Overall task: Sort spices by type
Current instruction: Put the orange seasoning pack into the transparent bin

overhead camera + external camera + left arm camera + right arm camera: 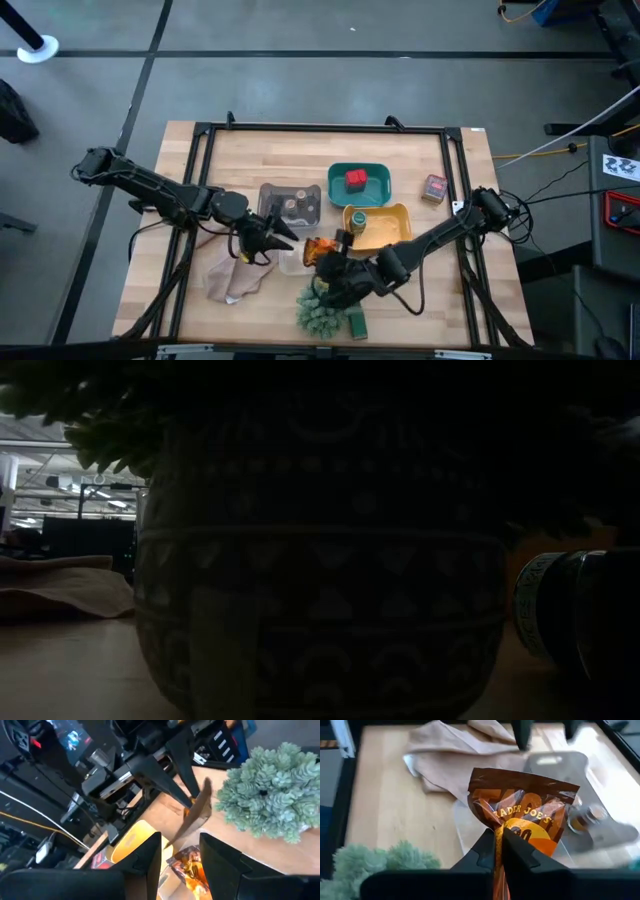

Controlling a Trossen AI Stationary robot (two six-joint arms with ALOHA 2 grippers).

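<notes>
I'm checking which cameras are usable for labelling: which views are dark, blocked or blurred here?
Low view: very dark, a patterned pot fills the frame. Left wrist view: the background arm is motion-blurred, the plant fairly sharp. Right wrist view: the orange sachet is readable, the grey tray behind it soft. High view: evenly lit.

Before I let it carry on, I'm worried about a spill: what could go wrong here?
The right end effector pinches only the sachet's edge, so it may slip or swing. The left end effector hovers close by; the arms could collide. The plant sits just beside the right arm and could get knocked.
</notes>
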